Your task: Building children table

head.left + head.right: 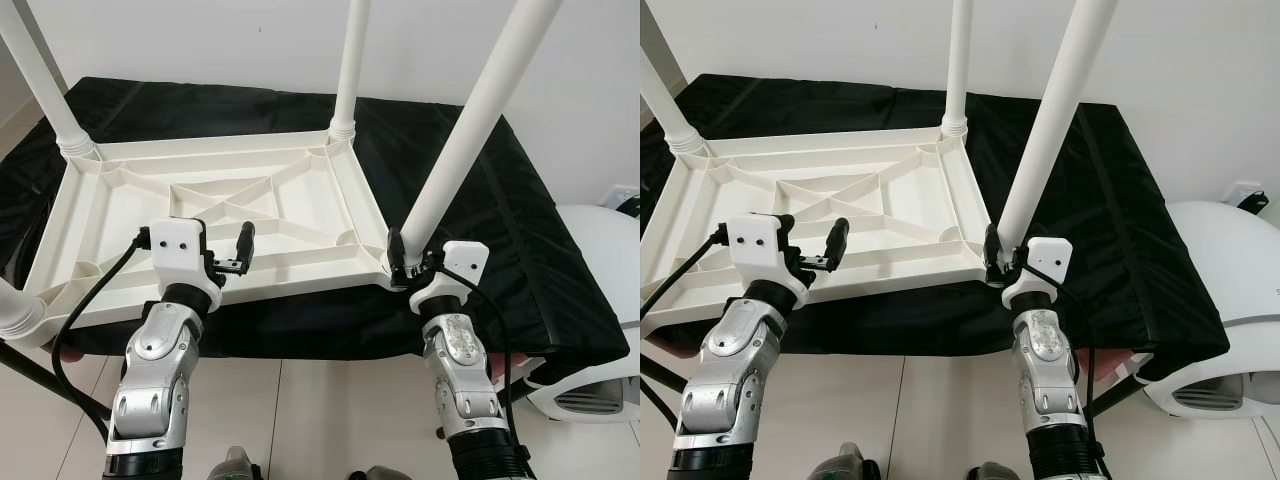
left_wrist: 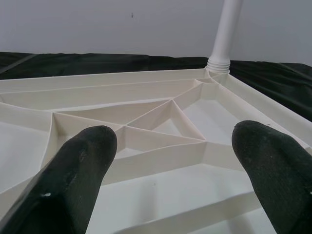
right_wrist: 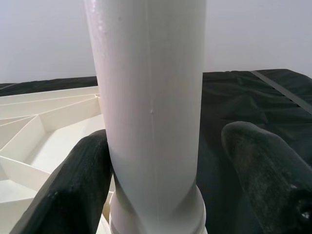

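The right claw (image 1: 398, 262) stands wide open around the base of the near-right leg (image 1: 470, 130): one finger touches it, the other stands clear. The left claw (image 1: 236, 250) hangs spread wide, holding nothing, above the near edge of the upturned white tabletop (image 1: 215, 205), which lies on the black-covered worktop (image 1: 520, 240). Both forearms reach upward from below.

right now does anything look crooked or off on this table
The white plastic leg at the near right corner of the upturned white ribbed tabletop leans to the right, unlike the upright far leg. The right end effector straddles its base, one finger touching, the other apart.
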`<state>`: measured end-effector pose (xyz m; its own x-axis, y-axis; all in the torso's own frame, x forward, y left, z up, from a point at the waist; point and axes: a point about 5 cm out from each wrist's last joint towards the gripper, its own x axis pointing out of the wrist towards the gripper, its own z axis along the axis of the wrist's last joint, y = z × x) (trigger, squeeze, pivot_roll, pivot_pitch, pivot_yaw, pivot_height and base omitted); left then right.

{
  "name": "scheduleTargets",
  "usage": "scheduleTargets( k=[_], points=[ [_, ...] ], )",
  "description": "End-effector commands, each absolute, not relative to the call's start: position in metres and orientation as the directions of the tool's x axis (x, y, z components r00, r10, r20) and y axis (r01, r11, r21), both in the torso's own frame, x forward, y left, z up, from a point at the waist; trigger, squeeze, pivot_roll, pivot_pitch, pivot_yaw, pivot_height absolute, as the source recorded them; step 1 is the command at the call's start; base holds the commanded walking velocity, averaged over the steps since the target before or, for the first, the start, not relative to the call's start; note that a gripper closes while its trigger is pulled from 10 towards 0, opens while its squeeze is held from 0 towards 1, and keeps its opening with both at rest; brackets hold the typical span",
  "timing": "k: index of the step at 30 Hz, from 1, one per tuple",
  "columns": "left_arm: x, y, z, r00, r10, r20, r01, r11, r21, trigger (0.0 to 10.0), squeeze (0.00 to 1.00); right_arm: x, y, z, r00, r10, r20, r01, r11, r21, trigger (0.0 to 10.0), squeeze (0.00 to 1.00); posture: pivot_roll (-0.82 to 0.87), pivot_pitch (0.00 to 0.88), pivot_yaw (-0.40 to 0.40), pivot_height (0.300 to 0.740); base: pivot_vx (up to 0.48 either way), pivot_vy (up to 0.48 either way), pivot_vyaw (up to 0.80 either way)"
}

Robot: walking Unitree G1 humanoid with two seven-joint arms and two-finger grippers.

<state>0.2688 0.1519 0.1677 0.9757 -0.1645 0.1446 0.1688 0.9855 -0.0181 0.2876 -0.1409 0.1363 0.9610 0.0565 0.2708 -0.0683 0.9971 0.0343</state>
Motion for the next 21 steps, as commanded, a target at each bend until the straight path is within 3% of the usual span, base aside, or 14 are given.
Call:
scheduleTargets(
  k=[1,21],
  points=[
    [0.268,0.155,0.166,0.984,-0.097,0.147,0.101,0.995,-0.02,10.0,0.0,0.288,-0.14,0.133,0.962,0.068,0.264,-0.079,0.996,0.03,10.0,0.0,0.03,0.025,0.002,0.74,0.0,0.0,0.0],
    [0.27,0.158,0.168,0.982,-0.089,0.165,0.092,0.996,-0.015,10.0,0.0,0.272,-0.15,0.128,0.959,0.099,0.265,-0.093,0.995,-0.036,10.0,0.0,0.02,0.009,0.011,0.74,0.0,0.0,0.0]
  ],
)
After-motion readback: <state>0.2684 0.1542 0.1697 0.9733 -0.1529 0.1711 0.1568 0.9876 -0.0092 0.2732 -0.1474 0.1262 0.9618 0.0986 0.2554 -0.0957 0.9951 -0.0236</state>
